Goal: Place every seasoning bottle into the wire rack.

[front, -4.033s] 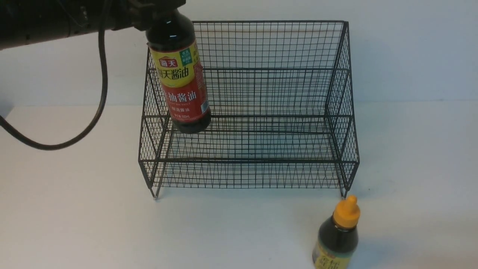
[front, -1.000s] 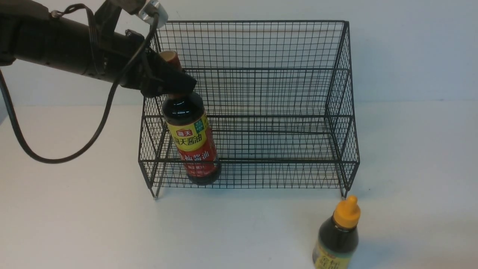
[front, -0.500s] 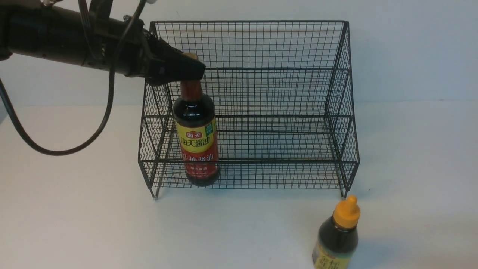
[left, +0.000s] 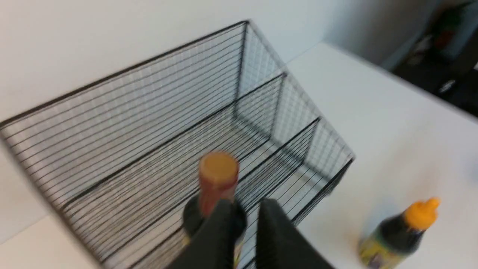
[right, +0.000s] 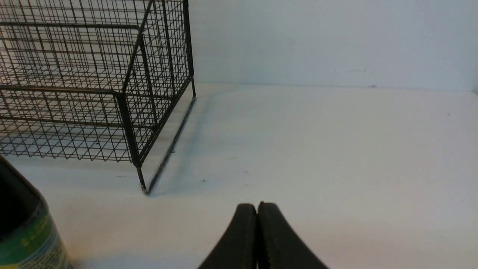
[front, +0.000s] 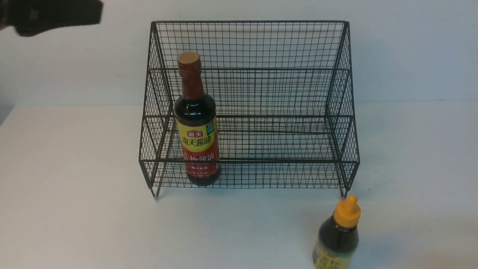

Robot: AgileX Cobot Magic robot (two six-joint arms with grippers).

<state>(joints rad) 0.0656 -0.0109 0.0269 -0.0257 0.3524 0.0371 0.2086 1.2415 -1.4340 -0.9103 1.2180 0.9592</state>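
The tall seasoning bottle (front: 197, 123) with its gold cap and yellow-red label stands upright in the front left of the black wire rack (front: 261, 22), free of any grip. My left gripper (left: 246, 203) hovers above and back from this bottle (left: 218, 175); its jaws stand a little apart with nothing between them. The front view shows only a dark piece of the left arm (front: 56, 15), in the top left corner. On the table in front of the rack's right corner stands the shorter bottle with the orange cap (front: 338, 235). My right gripper (right: 257, 204) is shut and empty, low over the table beside this bottle (right: 22, 231).
The rack (left: 149, 63) backs onto a white wall, and its right front leg (right: 142, 185) stands a short way from the short bottle (left: 399, 235). White table surface spreads to the left and right of the rack.
My left gripper has let go of the tall bottle's neck and pulled up and away to the left. The bottle stays upright in the rack. The short bottle has not moved.
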